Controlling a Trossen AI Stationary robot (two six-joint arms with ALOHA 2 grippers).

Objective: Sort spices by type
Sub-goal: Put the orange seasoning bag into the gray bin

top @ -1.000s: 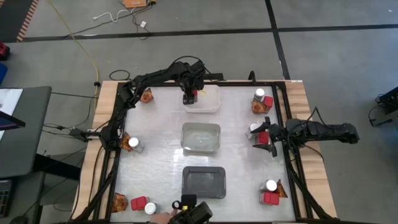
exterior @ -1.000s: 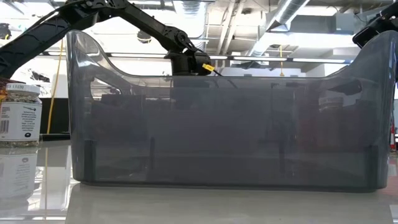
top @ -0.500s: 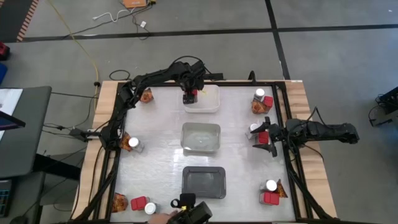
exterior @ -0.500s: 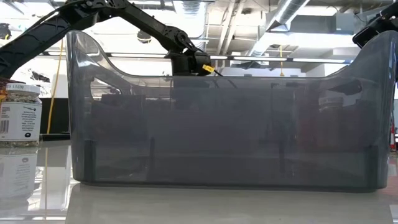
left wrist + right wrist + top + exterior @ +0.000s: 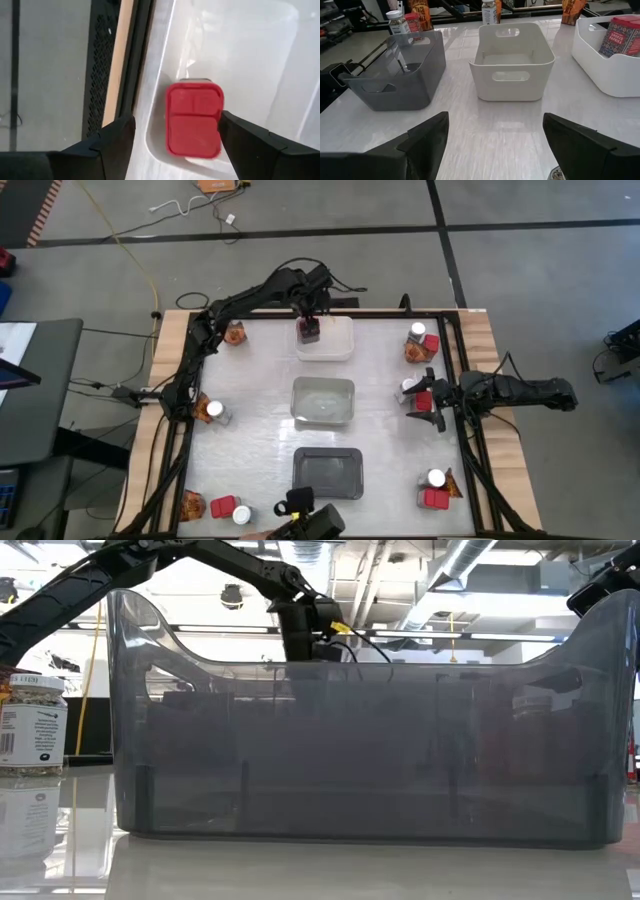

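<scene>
Spice box, red and rigid [image 5: 194, 119], stood in the white tray [image 5: 260, 60] at the table's far edge; it looked light and hard, best pinched across its flat sides. Left gripper [image 5: 175, 137] hung above it, fingers spread wide, holding nothing. Its printed label showed in the right wrist view, unreadable. Right gripper [image 5: 495, 135] waited open at the right edge.

Left gripper [image 5: 172, 131] released red container [image 5: 194, 119] in white tray [image 5: 340, 348], lifted.
</scene>
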